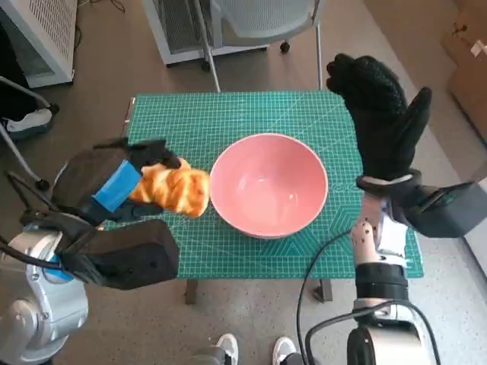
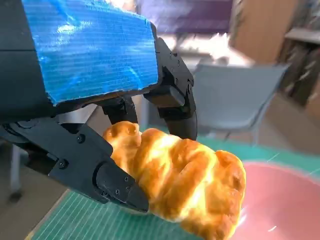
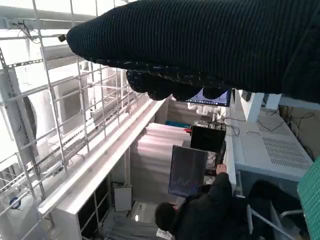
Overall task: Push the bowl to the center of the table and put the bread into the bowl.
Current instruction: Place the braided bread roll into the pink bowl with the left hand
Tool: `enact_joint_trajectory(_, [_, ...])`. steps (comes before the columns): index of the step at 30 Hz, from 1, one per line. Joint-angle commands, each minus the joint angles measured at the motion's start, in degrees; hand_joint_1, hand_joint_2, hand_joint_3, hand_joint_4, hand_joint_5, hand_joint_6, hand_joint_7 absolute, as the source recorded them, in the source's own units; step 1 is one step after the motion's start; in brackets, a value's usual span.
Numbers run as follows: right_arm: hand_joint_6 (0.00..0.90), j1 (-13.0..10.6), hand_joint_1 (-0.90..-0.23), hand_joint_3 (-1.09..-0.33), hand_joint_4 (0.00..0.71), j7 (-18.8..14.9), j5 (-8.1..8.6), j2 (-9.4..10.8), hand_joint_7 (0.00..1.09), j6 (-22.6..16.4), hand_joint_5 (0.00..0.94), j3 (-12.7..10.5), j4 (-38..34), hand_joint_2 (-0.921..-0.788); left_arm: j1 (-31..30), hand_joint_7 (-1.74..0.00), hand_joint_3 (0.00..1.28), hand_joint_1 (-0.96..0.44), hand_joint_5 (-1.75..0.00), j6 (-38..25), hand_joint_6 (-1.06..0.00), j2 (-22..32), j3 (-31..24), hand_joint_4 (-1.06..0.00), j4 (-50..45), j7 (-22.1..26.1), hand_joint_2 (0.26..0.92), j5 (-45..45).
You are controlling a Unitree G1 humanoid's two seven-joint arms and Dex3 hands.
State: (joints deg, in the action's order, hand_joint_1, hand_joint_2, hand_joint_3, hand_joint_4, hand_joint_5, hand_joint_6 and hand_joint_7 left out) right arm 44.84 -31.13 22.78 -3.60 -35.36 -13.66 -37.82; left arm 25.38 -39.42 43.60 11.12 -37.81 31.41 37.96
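The pink bowl [image 1: 268,184] stands near the middle of the green cutting mat [image 1: 228,114]. My left hand [image 1: 114,179] grips the golden bread [image 1: 173,188] just to the left of the bowl's rim, lifted off the mat. In the left wrist view the black fingers [image 2: 115,185] clamp the bread [image 2: 185,180] with the bowl's pink rim [image 2: 280,200] beside it. My right hand [image 1: 380,114] is raised over the table's right side, fingers spread, holding nothing; its glove [image 3: 210,45] covers the top of the right wrist view.
A grey chair [image 1: 251,19] stands behind the table's far edge. White cabinets [image 1: 38,38] are at the far left. A person's shoes [image 1: 255,351] show at the near edge. A person [image 3: 200,210] sits at monitors in the right wrist view.
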Motion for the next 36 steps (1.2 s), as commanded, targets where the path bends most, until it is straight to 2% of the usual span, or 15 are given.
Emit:
enact_joint_trajectory(1, [0.433,-0.82,-0.585,-0.613,0.385,-0.57,0.46,-0.45,0.0,0.87,0.003,-0.29,-0.56,-0.921,4.22,-1.02,0.02,0.0,-0.95,2.15,-0.79,-1.67,-0.81,-0.87,-0.2,0.11,0.865,0.37])
enact_joint_trajectory(7, [0.438,-1.04,-0.588,-0.616,0.388,-0.93,0.66,-1.07,0.01,1.12,0.003,-0.51,-0.45,-0.921,10.56,-0.99,0.02,0.0,-0.94,2.2,-0.81,-4.33,0.56,-0.88,1.81,1.74,0.861,0.64])
enact_joint_trajectory(11, [0.439,-1.06,-0.588,-0.617,0.388,-0.99,0.59,-1.08,0.01,1.18,0.003,-0.6,-0.39,-0.921,11.41,-0.99,0.02,0.0,-0.96,2.08,-0.8,-4.93,0.73,-0.87,2.22,2.53,0.866,1.16])
enact_joint_trajectory(14, [0.439,-1.35,-0.589,-0.618,0.39,-1.07,0.55,-1.48,0.01,1.41,0.003,-0.75,0.03,-0.921,17.79,-0.98,0.02,0.0,-1.02,0.26,-0.77,-7.21,4.42,-0.85,4.39,5.31,0.877,2.69])
enact_joint_trajectory(19, [0.44,-2.12,-0.592,-0.621,0.393,-0.78,0.39,-1.63,0.01,1.72,0.004,-0.74,1.4,-0.921,23.09,-0.98,0.02,0.0,-1.11,0.18,-0.73,-10.97,7.87,-0.81,8.09,6.88,0.898,4.17])
enact_joint_trajectory(25, [0.441,-3.61,-0.591,-0.624,0.394,0.62,-0.6,-1.62,0.01,1.9,0.003,-0.43,4.18,-0.921,25.19,-0.96,0.02,0.0,-1.18,5.31,-0.72,-15.77,10.51,-0.77,15.35,3.21,0.912,3.52])
enact_joint_trajectory(30, [0.441,-3.99,-0.588,-0.626,0.394,1.1,-0.81,-1.63,0.01,2.29,0.003,-0.25,4.99,-0.921,25.13,-0.96,0.01,0.0,-1.19,7.52,-0.72,-17.0,10.07,-0.77,17.14,2.55,0.913,3.93])
enact_joint_trajectory(33, [0.448,-4.76,-0.592,-0.63,0.392,1.76,-0.92,-2.12,0.01,2.3,0.002,-0.55,6.07,-0.921,26.94,-0.97,0.01,0.0,-1.2,14.01,-0.72,-21.56,13.07,-0.75,31.32,-2.72,0.915,2.35])
enact_joint_trajectory(36, [0.457,-5.04,-0.597,-0.634,0.393,2.16,-0.95,-2.25,0.01,2.38,0.002,-0.54,6.54,-0.921,27.74,-0.97,0.01,0.0,-1.2,16.0,-0.72,-23.17,13.59,-0.75,36.43,-3.82,0.916,1.88])
